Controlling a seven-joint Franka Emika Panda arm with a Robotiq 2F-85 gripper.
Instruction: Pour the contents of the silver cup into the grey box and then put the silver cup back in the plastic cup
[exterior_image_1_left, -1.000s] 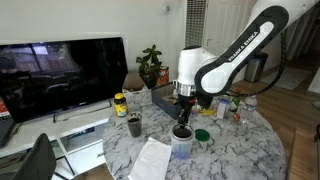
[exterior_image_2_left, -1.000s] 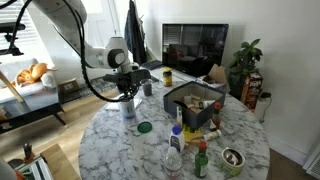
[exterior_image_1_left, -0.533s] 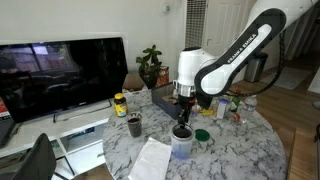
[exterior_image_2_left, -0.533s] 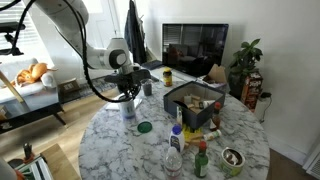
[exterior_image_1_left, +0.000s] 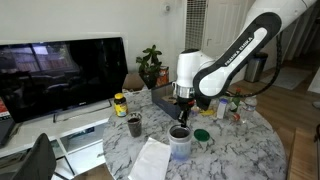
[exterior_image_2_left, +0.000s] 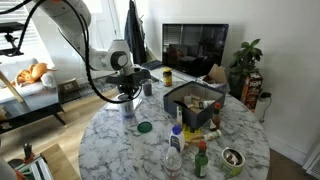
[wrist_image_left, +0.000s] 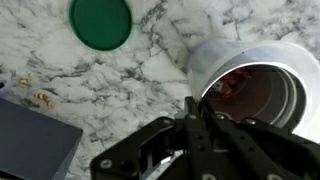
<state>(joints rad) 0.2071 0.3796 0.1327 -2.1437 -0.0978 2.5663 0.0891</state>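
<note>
The silver cup (wrist_image_left: 262, 92) sits inside the translucent plastic cup (wrist_image_left: 215, 50) on the marble table, with reddish bits in its dark inside. My gripper (wrist_image_left: 197, 108) comes straight down over the cup's near rim, its fingers close together on the silver rim. In both exterior views the gripper (exterior_image_1_left: 181, 118) (exterior_image_2_left: 127, 96) stands directly above the nested cups (exterior_image_1_left: 180, 140) (exterior_image_2_left: 128, 110). The grey box (exterior_image_2_left: 190, 97) (exterior_image_1_left: 165, 98) stands a short way off and holds several items. Its corner shows in the wrist view (wrist_image_left: 30, 140).
A green lid (wrist_image_left: 101, 22) (exterior_image_1_left: 203, 135) (exterior_image_2_left: 144, 127) lies on the table beside the cups. There is a small dark grey cup (exterior_image_1_left: 134, 125), a yellow-lidded jar (exterior_image_1_left: 120, 104), a white cloth (exterior_image_1_left: 150, 160) and bottles (exterior_image_2_left: 175, 150) near the table edge.
</note>
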